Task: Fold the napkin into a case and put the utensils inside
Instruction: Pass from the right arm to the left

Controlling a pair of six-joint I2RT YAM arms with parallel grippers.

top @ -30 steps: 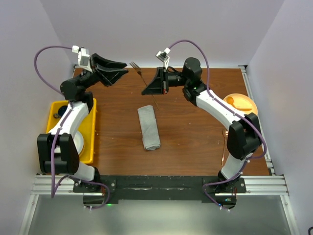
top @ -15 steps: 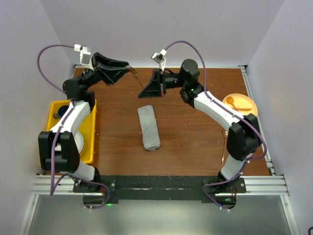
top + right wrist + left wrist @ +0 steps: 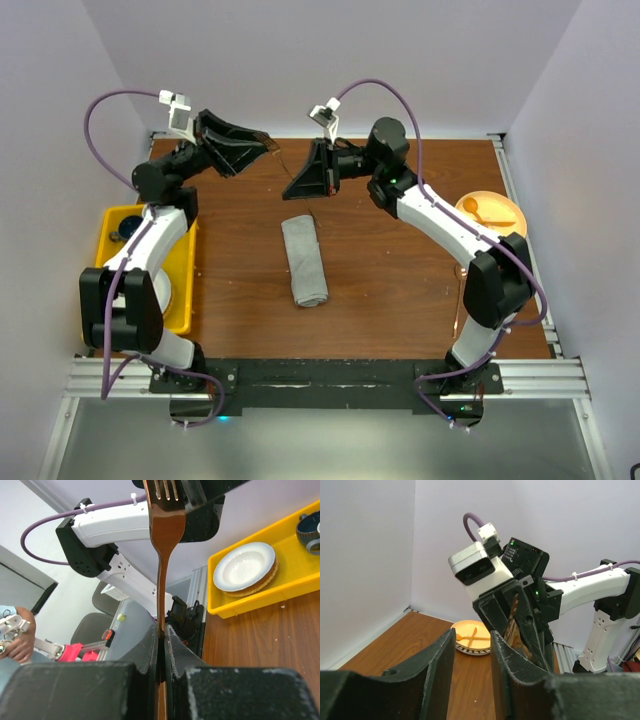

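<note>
Two grippers hover beyond the folded light-grey cloth case [image 3: 304, 260]: right gripper [image 3: 161, 635] clamps the copper metal fork [image 3: 165, 525] by its handle, tines toward the part-open, empty left gripper [image 3: 472, 639].

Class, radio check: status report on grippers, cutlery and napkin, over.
Right gripper shut on copper fork, tines toward left gripper. Left gripper open, empty. Folded napkin flat on table, nothing on it, over.

The fork [image 3: 167, 525] is a shiny copper brown. The napkin [image 3: 304, 260] is plain light grey, and the table [image 3: 400, 290] is reddish-brown with a wood grain. A white plate [image 3: 243, 566] has a yellow tray [image 3: 292, 550] around it; another plate [image 3: 490, 210] is orange. The cables [image 3: 47, 521] are purple.
</note>
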